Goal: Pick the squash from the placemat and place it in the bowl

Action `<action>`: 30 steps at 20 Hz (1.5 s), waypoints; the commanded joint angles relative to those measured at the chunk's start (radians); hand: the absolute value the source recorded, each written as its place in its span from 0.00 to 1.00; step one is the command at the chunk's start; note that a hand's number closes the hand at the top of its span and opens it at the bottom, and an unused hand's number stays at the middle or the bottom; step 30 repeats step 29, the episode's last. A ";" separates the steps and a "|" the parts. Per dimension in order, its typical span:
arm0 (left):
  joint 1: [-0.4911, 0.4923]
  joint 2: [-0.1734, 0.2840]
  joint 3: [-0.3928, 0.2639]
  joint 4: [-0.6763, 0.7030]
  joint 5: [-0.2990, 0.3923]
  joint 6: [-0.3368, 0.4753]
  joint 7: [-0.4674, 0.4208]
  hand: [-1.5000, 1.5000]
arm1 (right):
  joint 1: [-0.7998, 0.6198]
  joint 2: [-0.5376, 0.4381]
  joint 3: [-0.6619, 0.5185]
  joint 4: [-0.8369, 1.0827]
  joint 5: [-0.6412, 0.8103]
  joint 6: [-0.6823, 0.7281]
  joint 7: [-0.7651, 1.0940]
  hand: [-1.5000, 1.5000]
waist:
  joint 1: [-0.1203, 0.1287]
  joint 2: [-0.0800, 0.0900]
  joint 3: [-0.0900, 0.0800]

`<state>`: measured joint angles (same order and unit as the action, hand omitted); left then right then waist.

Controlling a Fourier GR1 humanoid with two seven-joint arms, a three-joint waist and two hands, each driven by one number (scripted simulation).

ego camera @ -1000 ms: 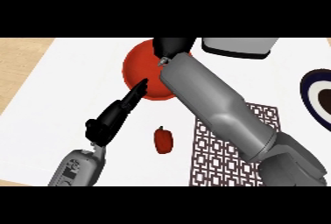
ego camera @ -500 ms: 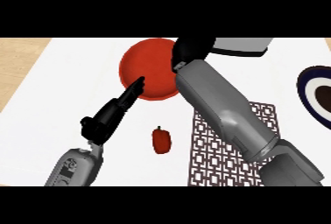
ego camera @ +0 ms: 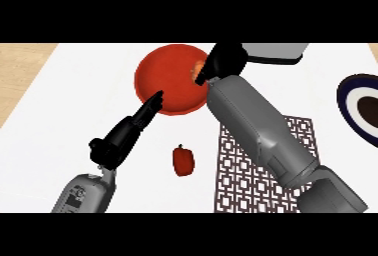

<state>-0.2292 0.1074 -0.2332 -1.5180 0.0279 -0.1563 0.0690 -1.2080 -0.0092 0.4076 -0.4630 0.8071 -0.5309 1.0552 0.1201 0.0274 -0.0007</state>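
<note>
While the right hand [ego camera: 221, 62] hangs over the far right rim of the red bowl [ego camera: 166, 75], its black fingers are curled round a small orange thing that can only be the squash [ego camera: 200, 66], of which just a sliver shows between hand and bowl. That bowl is round, smooth and glossy red, and it sits toward the far edge of the white counter [ego camera: 66, 105], whose top is plain and matte. A smooth grey forearm, boxy in shape, slants from the lower right up to the hand and crosses the placemat [ego camera: 251, 180], a flat rectangle with a dark maroon lattice of small squares lying near the counter's front edge. Just left of the placemat, apart from it, a small red bell pepper [ego camera: 183, 160] with a dark stem lies on the bare counter. The left hand [ego camera: 125, 135] is stretched out with straight, released fingers, holding nothing, its tips reaching the bowl's near rim. A grey rectangular object [ego camera: 277, 51] with rounded corners rests at the far edge beside the right hand, and a round plate [ego camera: 351, 100] with a dark blue rim, a white ring and a dark centre is cut off by the counter's right edge.
</note>
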 commanded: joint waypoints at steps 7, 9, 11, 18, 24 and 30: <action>0.000 -0.006 0.027 -0.005 -0.010 0.038 0.025 0.50 | -0.039 0.009 -0.035 0.029 0.087 -0.430 0.189 0.00 | -0.058 -0.018 0.000; 0.044 0.005 0.030 -0.004 -0.004 0.026 -0.006 0.50 | -0.035 0.009 -0.060 0.021 0.090 -0.474 0.201 0.00 | -0.075 -0.025 -0.001; 0.029 0.000 0.028 -0.014 -0.011 0.036 0.016 0.50 | 0.016 0.009 -0.071 0.001 0.087 -0.555 0.196 0.00 | -0.082 -0.028 0.000; 0.101 0.023 0.072 -0.010 -0.002 0.048 -0.016 0.50 | 0.160 0.009 -0.083 -0.075 0.182 -0.691 0.208 0.00 | -0.158 -0.052 -0.001; 0.142 0.036 0.089 -0.032 0.001 0.057 -0.001 0.50 | 0.425 0.009 -0.069 -0.284 0.236 -0.741 0.136 0.00 | -0.210 -0.064 0.000; 0.178 0.026 0.080 -0.035 -0.008 0.059 -0.044 0.50 | 0.652 0.004 -0.011 -0.555 0.286 -0.698 0.124 0.00 | -0.211 -0.060 -0.002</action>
